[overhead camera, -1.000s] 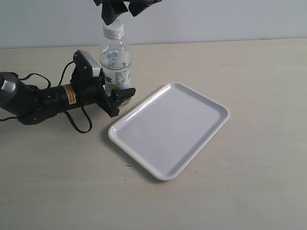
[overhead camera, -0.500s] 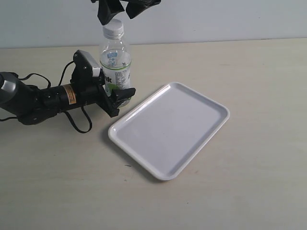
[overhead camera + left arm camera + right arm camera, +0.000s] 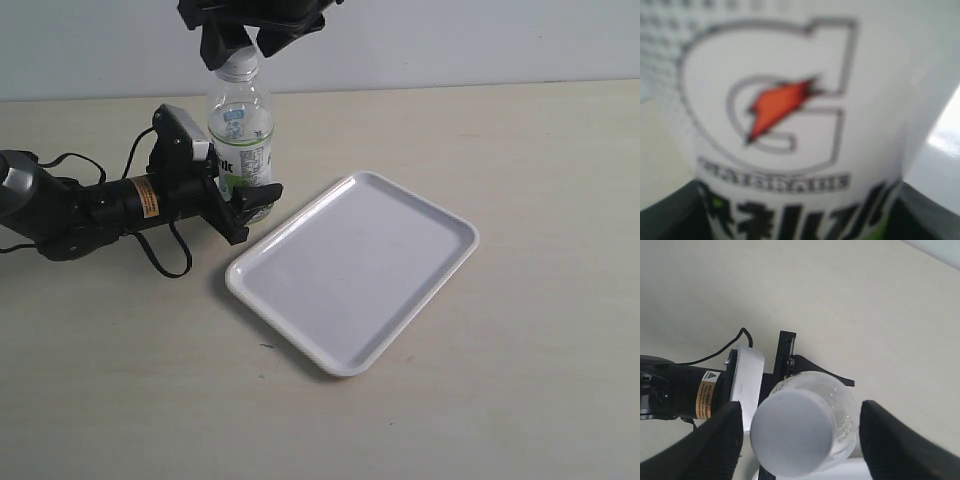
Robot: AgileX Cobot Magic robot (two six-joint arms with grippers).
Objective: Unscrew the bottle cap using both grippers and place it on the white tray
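The bottle [image 3: 240,130] stands upright on the table, its white cap [image 3: 239,67] on its neck. My left gripper [image 3: 244,196] lies low and level, shut on the bottle's lower body; the label [image 3: 790,125] fills the left wrist view. My right gripper [image 3: 245,42] hangs open right over the cap, a finger on either side. From above, the cap [image 3: 792,432] sits between the black fingers [image 3: 720,440] with gaps on both sides, not touching. The white tray [image 3: 360,270] lies empty to the right of the bottle.
The left arm [image 3: 100,205], with its orange label and looping black cable, stretches in from the left edge. The tray's near corner [image 3: 238,272] lies close to the left gripper. A pale wall runs behind the tan table.
My right gripper has come down from above, so its open fingers now flank the cap. The bottle and left gripper have not moved.
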